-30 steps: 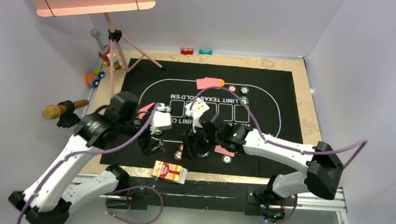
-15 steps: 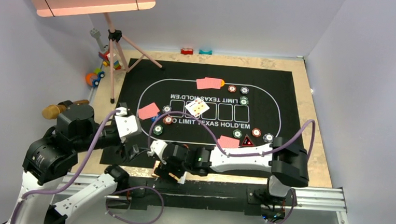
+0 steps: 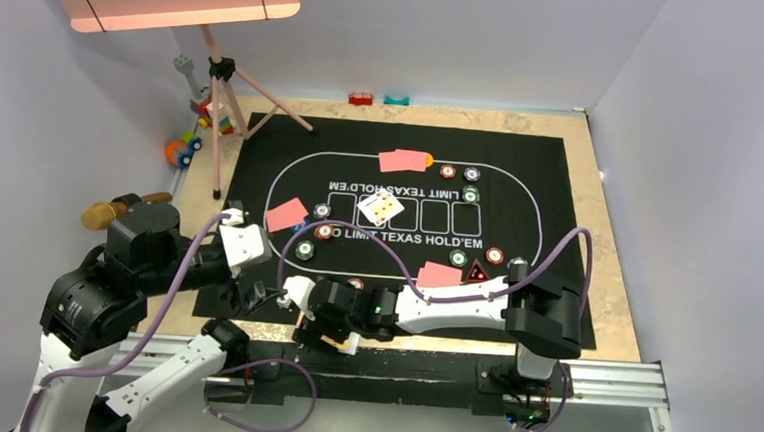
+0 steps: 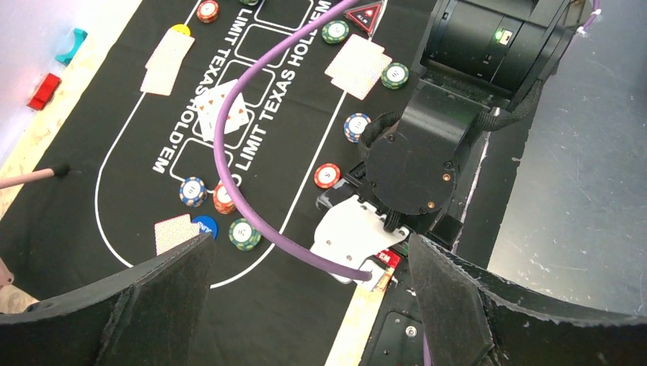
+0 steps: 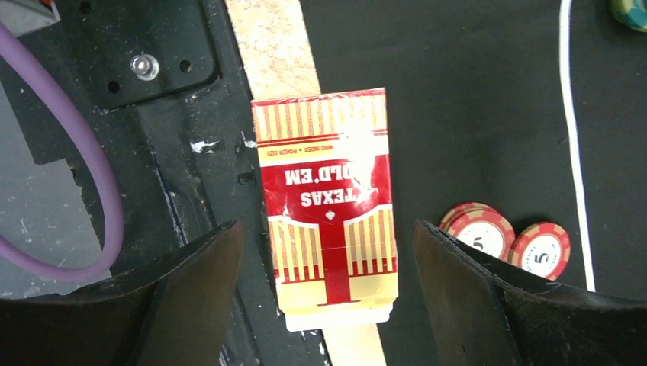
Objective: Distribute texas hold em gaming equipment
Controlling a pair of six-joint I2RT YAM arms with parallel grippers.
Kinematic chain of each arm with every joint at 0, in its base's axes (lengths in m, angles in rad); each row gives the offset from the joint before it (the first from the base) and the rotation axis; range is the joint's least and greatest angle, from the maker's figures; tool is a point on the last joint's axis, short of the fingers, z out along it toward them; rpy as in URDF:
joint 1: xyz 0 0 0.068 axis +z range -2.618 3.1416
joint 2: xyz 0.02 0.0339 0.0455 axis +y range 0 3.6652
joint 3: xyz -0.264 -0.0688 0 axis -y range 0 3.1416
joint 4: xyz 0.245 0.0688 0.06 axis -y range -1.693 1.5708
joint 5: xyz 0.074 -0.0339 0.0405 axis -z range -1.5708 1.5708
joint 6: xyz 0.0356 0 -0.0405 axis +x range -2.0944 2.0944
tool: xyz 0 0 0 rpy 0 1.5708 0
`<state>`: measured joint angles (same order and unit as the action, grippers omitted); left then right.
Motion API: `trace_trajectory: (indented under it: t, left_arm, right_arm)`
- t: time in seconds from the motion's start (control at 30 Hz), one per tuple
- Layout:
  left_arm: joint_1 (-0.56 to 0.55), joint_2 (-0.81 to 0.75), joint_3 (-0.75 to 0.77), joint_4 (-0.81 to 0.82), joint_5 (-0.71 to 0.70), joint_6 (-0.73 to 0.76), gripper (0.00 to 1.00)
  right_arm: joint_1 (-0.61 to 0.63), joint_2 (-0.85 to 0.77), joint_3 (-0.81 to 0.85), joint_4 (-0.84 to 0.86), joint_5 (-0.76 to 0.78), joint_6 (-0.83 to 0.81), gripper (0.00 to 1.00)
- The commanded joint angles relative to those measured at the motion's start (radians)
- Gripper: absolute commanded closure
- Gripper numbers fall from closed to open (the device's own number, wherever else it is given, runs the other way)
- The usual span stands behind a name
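Since the earlier frame, right gripper (image 5: pixel 328 252) has settled lower over the card box (image 5: pixel 328 202) at the table's near edge, jaws spread astride it — apparently poised to grasp. Left gripper (image 4: pixel 309 263), jaws wide and empty, hangs clear beside it. Chips (image 3: pixel 305 249) and cards (image 3: pixel 438 275) lie around the mat (image 3: pixel 551 176).

The card box (image 5: pixel 328 202) lies on the table's near edge (image 5: pixel 271 46), chips (image 5: pixel 507 240) on the mat (image 5: pixel 458 91) beside it.
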<state>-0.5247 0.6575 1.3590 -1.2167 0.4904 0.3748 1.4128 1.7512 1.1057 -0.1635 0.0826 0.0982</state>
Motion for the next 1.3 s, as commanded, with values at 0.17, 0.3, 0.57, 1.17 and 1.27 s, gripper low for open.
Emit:
trace_trajectory:
  t: [0.17, 0.3, 0.57, 1.17, 1.27]
  left_arm:
    - [0.005, 0.005, 0.056, 0.002, 0.032, -0.02, 0.0]
    - [0.005, 0.009, 0.06, 0.001, 0.036, -0.02, 0.0]
    - [0.006, 0.012, 0.076, 0.009, 0.034, -0.023, 0.0]
    - [0.005, 0.001, 0.106, 0.007, 0.07, 0.048, 0.0]
    - [0.005, 0.0, 0.109, 0.008, 0.073, 0.073, 0.0]
  right_arm:
    - [-0.001, 0.035, -0.021, 0.018, -0.055, -0.04, 0.15]
    - [-0.008, 0.039, -0.027, 0.021, -0.046, -0.038, 0.15]
    - [-0.017, 0.066, -0.024, 0.027, -0.069, -0.05, 0.17]
    - [-0.14, -0.019, -0.009, -0.023, -0.325, 0.054, 0.83]
    - [-0.187, -0.074, -0.007, -0.032, -0.421, 0.085, 0.88]
